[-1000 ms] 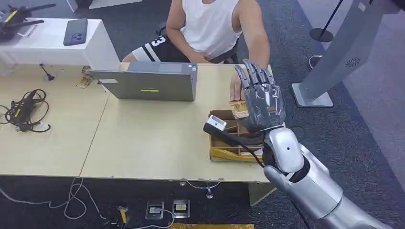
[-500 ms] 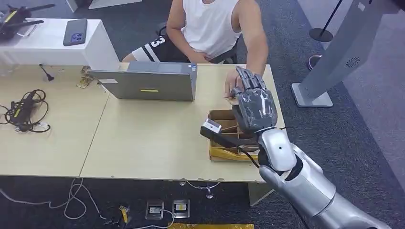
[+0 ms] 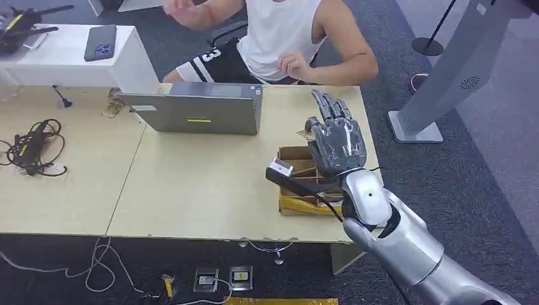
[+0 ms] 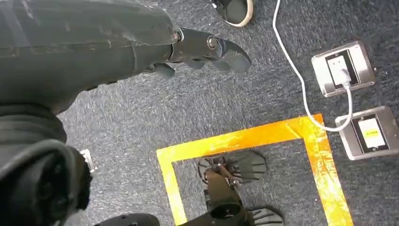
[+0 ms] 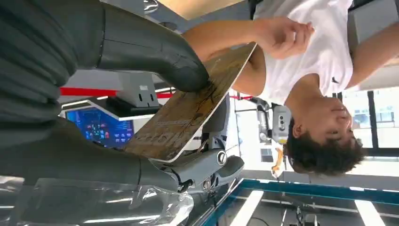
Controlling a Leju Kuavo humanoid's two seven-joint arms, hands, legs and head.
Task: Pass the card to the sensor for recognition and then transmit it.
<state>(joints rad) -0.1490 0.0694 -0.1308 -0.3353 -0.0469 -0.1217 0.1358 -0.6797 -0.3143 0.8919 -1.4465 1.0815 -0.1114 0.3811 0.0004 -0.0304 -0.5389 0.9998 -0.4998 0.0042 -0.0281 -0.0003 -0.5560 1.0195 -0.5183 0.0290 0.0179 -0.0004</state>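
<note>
My right hand [image 3: 337, 141] is raised upright over the cardboard box [image 3: 297, 204] at the table's right end, its back towards me. In the right wrist view it pinches a brown patterned card [image 5: 188, 108] between the thumb [image 5: 155, 52] and the fingers below. A sliver of that card [image 3: 306, 133] sticks out at the hand's left side. My right wrist's camera, a small white head [image 3: 280, 168] on a black bracket, juts out to the left, just below the hand. My left hand [image 4: 207, 47] hangs over the carpet and holds nothing.
A person [image 3: 286, 38] sits across the table, hands drawn back near the chest. A grey laptop [image 3: 200, 113] stands left of my hand, and cables [image 3: 32, 149] lie at the far left. A grey kiosk stand [image 3: 445, 70] rises on the right.
The person's hand, which was at the card by my right hand, has pulled back to the chest. My right hand has dropped slightly and shifted left with the card in it.
</note>
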